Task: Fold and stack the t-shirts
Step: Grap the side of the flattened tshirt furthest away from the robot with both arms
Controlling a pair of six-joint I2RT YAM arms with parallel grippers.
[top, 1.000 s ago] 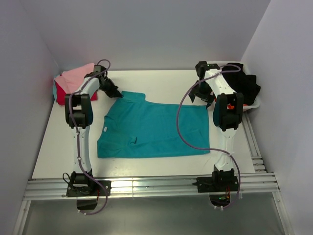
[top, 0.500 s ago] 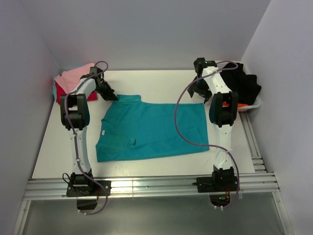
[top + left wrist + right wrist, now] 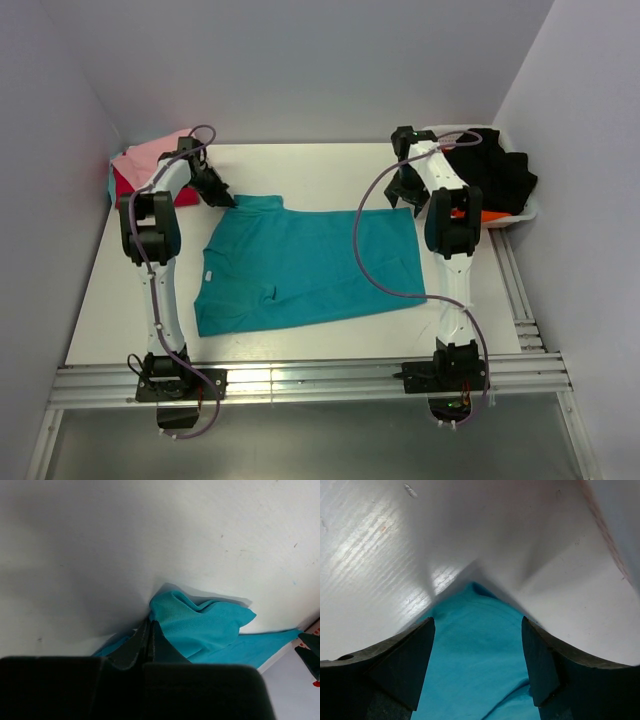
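- The teal t-shirt lies spread mostly flat at the centre of the white worktop, with a small wrinkle near its 7 o'clock part.
- The left fingers are pressed together on the shirt's 11 o'clock corner. In the left wrist view a bunched fold of teal cloth is pinched between them, raised a little off the worktop.
- The right fingers stand wide apart over the shirt's 1 o'clock corner. In the right wrist view the pointed teal corner lies flat in the gap between them, and neither finger clamps it.
- At the worktop's 10 o'clock corner, against the wall, sits a small pile with a pink t-shirt on top of a red t-shirt.
- At 2 o'clock, on the worktop's corner, stands a white basket. A black t-shirt is heaped in it and drapes over its rim.
- A strip of an orange t-shirt shows at the basket's 6 o'clock side, below the black one.
- Both arms reach from the near edge toward 12 o'clock, one along each side of the teal shirt.
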